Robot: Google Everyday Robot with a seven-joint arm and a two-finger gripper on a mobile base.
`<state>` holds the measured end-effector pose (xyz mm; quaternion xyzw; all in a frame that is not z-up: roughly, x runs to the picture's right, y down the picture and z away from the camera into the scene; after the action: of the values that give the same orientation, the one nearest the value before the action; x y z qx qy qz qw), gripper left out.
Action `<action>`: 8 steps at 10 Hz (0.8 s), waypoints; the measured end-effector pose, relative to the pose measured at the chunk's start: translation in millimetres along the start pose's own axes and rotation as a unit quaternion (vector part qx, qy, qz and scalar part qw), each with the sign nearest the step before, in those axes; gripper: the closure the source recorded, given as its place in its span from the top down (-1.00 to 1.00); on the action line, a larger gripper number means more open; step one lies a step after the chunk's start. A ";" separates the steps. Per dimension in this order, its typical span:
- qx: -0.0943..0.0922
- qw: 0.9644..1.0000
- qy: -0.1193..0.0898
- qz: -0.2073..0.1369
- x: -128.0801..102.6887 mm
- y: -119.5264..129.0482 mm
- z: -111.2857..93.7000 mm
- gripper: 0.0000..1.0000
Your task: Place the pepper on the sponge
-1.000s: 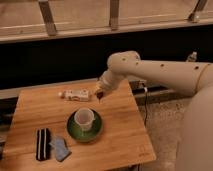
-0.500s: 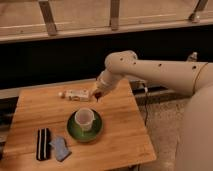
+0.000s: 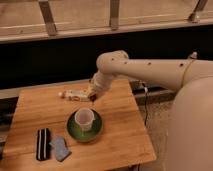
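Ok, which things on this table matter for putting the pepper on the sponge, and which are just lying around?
For the job: pepper, in the shut gripper toward the table's far side; sponge.
Lying about: whitish packet, cup, green plate, striped black block.

The pepper (image 3: 93, 98), small and dark red, is pinched at the tips of the closed pincer (image 3: 92, 96), toward 12 o'clock on the desk (image 3: 120, 135). Whether it touches the surface cannot be told. The sponge (image 3: 60, 148), a flat blue-grey pad, lies slightly skewed near the desk's 7 o'clock corner, well apart from the pepper.
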<state>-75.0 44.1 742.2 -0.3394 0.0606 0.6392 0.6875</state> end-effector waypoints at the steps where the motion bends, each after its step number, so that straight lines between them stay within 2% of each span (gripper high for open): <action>1: 0.001 1.000 0.013 -0.025 11.5 22.6 7.1 -1.00; 2: 0.002 0.998 0.027 -0.051 27.8 50.1 14.2 -1.00; 4: 0.001 0.995 0.047 -0.090 54.2 88.0 20.5 -1.00; 6: 0.001 0.988 0.080 -0.135 89.6 124.3 26.4 -1.00; 8: 0.003 0.987 0.083 -0.135 91.7 123.8 26.6 -1.00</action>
<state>-182.1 129.6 666.9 -0.3944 0.0729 0.5098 0.7611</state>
